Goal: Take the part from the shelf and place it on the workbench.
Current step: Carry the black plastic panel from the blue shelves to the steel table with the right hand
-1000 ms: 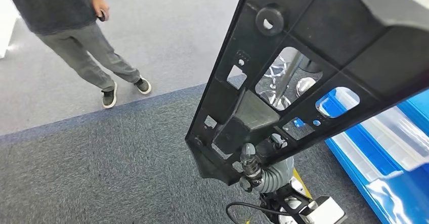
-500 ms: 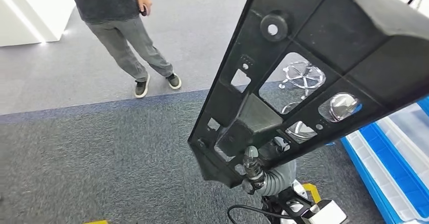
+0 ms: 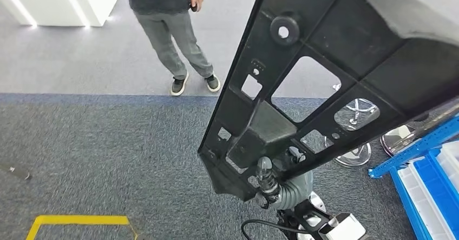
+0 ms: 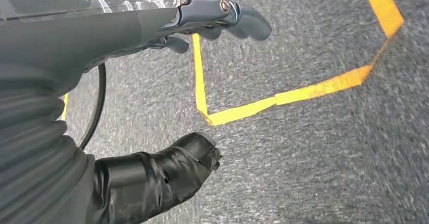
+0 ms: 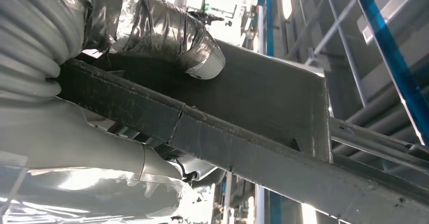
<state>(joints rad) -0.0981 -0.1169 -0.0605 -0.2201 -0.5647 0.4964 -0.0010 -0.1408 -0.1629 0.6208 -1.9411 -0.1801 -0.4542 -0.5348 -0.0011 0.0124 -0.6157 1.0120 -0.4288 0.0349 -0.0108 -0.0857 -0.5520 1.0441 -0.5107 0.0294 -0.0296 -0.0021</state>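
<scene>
Part: a long black plastic part [image 3: 325, 50] with cut-out windows and a round boss, held tilted above the grey carpet [image 3: 108, 159] — its lower end sits low in the head view and the rest rises toward the upper right.
Right hand: the right hand [image 3: 270, 183] grips the lower end of the part; in the right wrist view the taped thumb [image 5: 167, 37] presses on one face of the dark bar while the fingers [image 5: 152, 166] wrap beneath it.
Left hand: the left hand [image 4: 167, 107] holds nothing, its dark fingers [image 4: 222, 19] loosely extended and apart from the taped thumb [image 4: 172, 166], above the carpet.
Floor: yellow tape [image 4: 283, 97] marks an outline on the carpet.
Person: a person [image 3: 178, 28] in grey trousers and dark shoes stands on the lighter floor beyond the carpet edge — well apart from the part.
Shelving: blue racking [image 3: 417, 148] with clear bins at the lower right.
</scene>
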